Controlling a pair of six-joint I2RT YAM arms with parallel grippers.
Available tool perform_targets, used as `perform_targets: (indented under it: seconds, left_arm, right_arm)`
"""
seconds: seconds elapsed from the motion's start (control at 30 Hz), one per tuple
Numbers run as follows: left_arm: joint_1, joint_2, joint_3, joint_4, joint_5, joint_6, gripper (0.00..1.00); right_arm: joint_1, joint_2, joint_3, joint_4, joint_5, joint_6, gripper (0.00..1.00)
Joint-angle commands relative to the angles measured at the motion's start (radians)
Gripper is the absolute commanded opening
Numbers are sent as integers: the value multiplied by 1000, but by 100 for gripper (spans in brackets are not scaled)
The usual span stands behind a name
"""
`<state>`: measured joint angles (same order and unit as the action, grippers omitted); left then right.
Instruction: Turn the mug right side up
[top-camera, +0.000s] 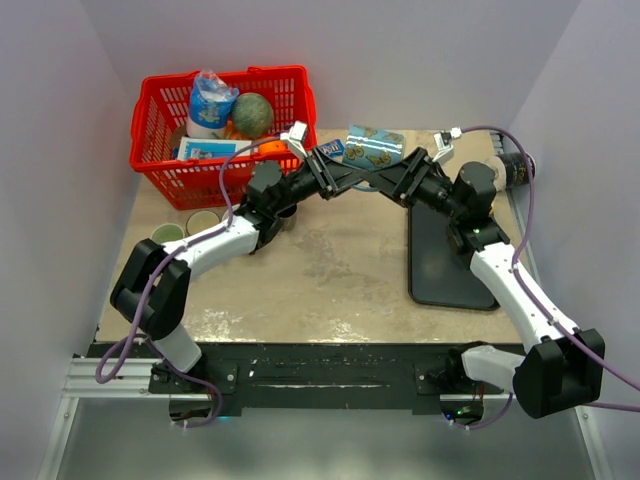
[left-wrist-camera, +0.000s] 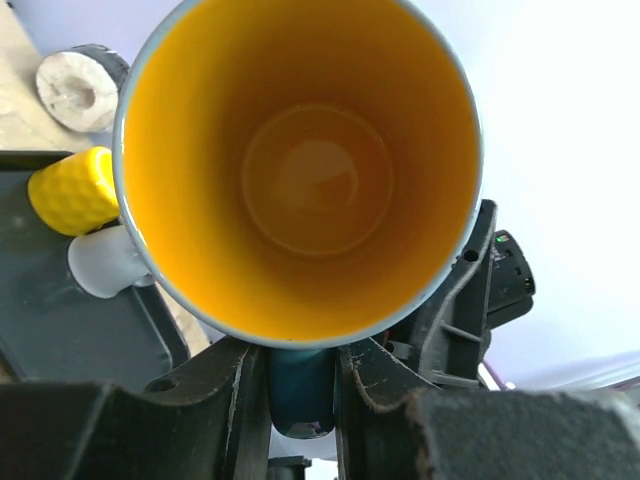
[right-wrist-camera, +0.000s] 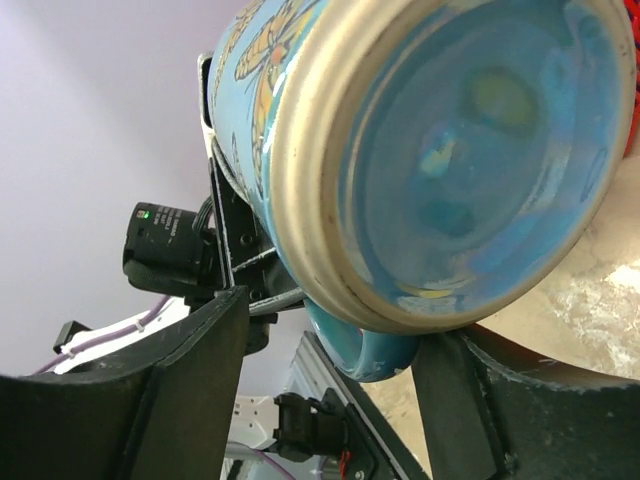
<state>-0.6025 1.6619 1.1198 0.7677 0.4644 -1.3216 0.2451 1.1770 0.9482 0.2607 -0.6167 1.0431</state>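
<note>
1. From above: my left gripper (top-camera: 340, 165) and right gripper (top-camera: 392, 175) meet at the mug (top-camera: 375, 147), held off the table (top-camera: 330, 270) right of the basket (top-camera: 220, 75).
2. Left wrist: my left fingers (left-wrist-camera: 385, 390) clamp the mug's handle (left-wrist-camera: 300, 390); its yellow inside faces me.
3. Right wrist: my right fingers (right-wrist-camera: 170, 400) stand apart on either side of the mug's handle.

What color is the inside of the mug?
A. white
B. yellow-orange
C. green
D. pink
B: the left wrist camera looks straight into the mug, and its inside is yellow-orange.
</note>
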Motion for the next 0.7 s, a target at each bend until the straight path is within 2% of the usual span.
perform_targets:
  seconds: [0.0,0.17,0.2,0.23,0.37,0.53,0.67]
  left_arm:
    - [1,-70,54,29,-18,71,0]
    - [3,-77,55,-18,-38,114,0]
    - [3,-80,55,-36,-44,125,0]
    - [4,-85,55,-48,-49,137,0]
    - [4,-102,61,-111,-84,209,0]
    - [12,-109,71,-205,-110,260,0]
    - [13,-117,81,-286,-160,361,0]
  right_arm:
    - [5,-25,60,40,38,-20,70]
    - [5,-19,58,-6,60,-26,77]
    - [3,-19,55,-21,75,-43,80]
    - [5,-22,52,-59,92,-52,88]
    - [5,-40,21,-121,169,-94,99]
    - [5,-43,38,-231,235,-138,99]
    - [3,-28,76,-354,326,-163,99]
